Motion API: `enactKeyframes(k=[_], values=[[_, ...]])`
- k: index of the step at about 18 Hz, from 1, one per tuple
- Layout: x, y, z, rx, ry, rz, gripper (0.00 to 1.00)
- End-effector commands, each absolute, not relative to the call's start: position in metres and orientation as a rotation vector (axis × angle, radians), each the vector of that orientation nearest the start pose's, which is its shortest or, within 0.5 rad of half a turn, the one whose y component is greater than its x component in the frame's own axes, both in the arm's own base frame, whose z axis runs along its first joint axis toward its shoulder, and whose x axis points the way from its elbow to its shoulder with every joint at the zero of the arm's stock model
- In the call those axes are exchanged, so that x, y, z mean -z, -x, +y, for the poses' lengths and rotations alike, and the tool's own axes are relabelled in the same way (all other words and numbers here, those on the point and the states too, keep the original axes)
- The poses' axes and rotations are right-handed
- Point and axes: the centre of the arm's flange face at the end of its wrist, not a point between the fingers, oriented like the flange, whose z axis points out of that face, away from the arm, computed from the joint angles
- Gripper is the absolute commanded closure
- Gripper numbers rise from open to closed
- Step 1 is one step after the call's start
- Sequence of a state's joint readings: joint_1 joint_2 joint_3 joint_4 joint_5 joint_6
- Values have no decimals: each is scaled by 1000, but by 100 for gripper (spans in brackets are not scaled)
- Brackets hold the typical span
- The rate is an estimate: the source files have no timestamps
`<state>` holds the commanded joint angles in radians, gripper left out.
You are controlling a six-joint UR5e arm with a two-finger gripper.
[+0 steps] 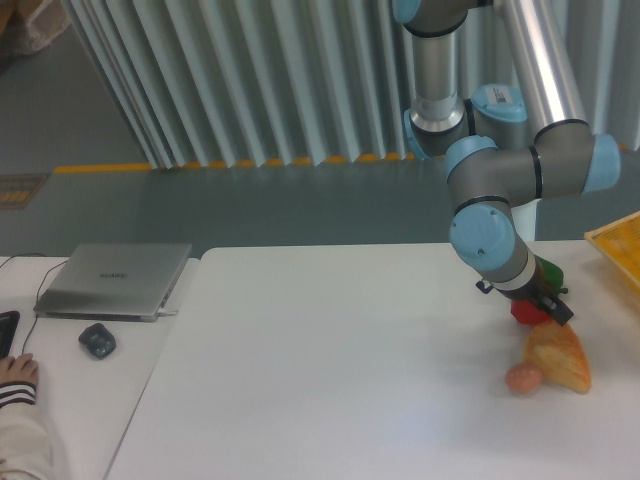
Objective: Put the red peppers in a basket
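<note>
The arm came down from top of frame w/ its wrist angled toward the right side of the white desk (330, 360). The fingers (540, 308) sat right at the red pepper (525, 312), dark tips over its upper right part. Couldn't tell whether they were apart or clamped on it; too small and partly hidden by the wrist. The red pepper showed only as a small red patch below the wrist, low near the desk surface; whether it rested on the desk or hung just above it wasn't clear.

Green pepper (546, 272) was just behind the red one, mostly hidden by the arm, only a green edge showing to the right. Wedge of bread (560, 357), orange-yellow, lay just in front of the red pepper, nearly touching. A small brownish-pink ball (523, 378) sat against the bread's left end.

Basket (618, 240), yellow-orange, was at the far right edge of frame, only a corner visible, well apart from the red pepper and to its right.

On the left, a second grey surface carried a closed laptop (115, 280) and a dark mouse (97, 340) in front of it. A person's hand (18, 372) w/ striped cuff showed at the bottom left corner.
</note>
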<state>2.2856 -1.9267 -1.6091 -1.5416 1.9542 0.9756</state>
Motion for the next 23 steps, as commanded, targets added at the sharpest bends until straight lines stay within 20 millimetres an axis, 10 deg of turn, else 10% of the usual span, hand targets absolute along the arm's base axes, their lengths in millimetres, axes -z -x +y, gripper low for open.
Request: enactKeyframes(k=[23], values=[[-264,295,494,-46,-2550,-408,0]])
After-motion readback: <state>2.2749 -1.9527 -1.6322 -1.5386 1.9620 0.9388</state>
